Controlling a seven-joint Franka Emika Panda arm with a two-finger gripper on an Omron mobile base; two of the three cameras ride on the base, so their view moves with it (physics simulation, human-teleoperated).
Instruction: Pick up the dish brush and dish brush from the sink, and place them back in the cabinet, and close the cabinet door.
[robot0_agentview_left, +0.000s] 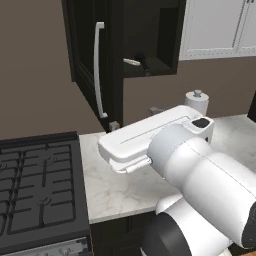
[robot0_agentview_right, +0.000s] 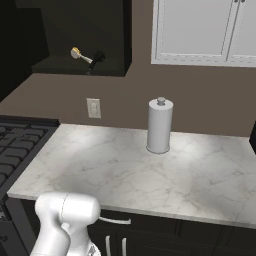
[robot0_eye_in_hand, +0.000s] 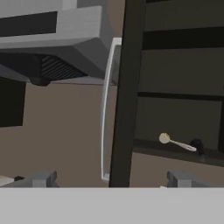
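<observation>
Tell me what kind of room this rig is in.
A rendered home kitchen, by the look of it: a gas stove beside a marble counter, wall cabinets including an open black cabinet, and a paper towel roll.

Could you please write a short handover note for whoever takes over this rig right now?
Gripper: open, holding nothing, facing the cabinet door's edge.
Both dish brushes sit on the bottom shelf of the black cabinet: the cream-headed dish brush beside the black dish brush.
Cabinet door stands open, its silver bar handle reachable.
Done: brushes put away.
Left: close the door.
</observation>
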